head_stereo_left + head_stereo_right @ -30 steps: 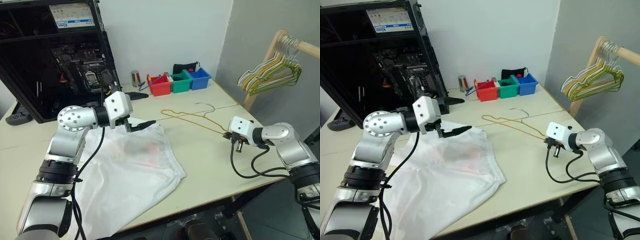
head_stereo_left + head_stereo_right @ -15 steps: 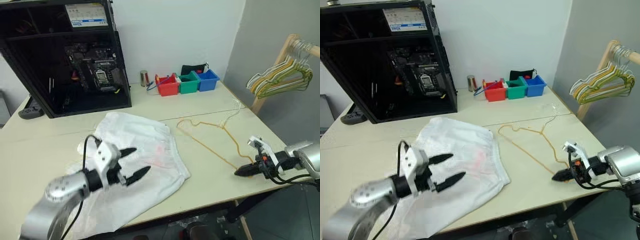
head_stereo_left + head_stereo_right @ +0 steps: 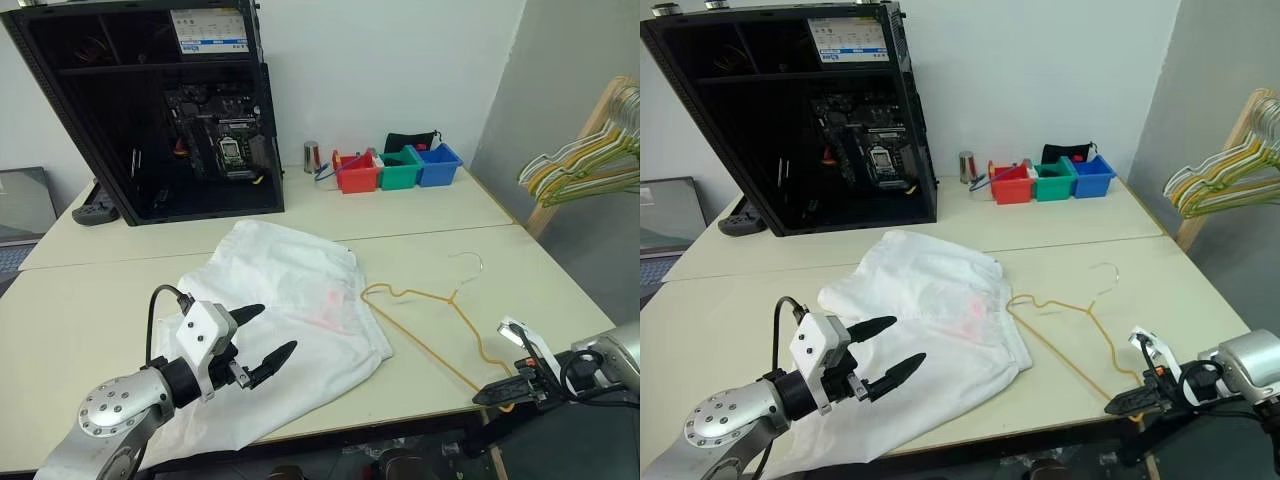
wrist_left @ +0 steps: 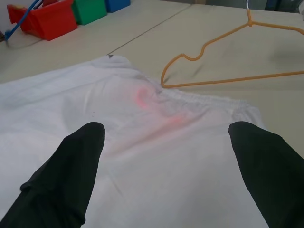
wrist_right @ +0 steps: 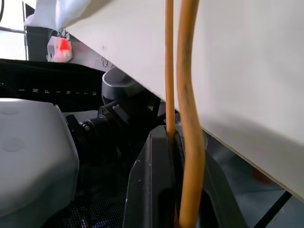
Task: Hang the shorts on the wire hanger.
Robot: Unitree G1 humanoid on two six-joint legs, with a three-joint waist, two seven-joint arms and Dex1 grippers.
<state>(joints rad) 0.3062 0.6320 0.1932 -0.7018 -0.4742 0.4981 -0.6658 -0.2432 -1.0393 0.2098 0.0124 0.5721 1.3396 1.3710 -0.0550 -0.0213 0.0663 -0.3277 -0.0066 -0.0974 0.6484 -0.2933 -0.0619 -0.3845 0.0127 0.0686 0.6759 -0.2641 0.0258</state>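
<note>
Right gripper (image 3: 500,392) pinching wire hanger (image 3: 440,325) at table front edge; left gripper (image 3: 262,338) hovering wide open over shorts (image 3: 290,300). Should grab waistband firmly.

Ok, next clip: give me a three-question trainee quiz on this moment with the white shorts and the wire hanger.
1. True or false: the thin yellowish-tan wire hanger lies partly on the white thin-fabric shorts.
2. Which gripper is shut on the hanger? A) left gripper B) right gripper
3. Fill in: the three small bins near the wall are red, green and ____.

Key:
1. False; it lies on the cream table beside the shorts.
2. B, at the table's near edge; the left one hovers open over the shorts.
3. Blue.
</note>
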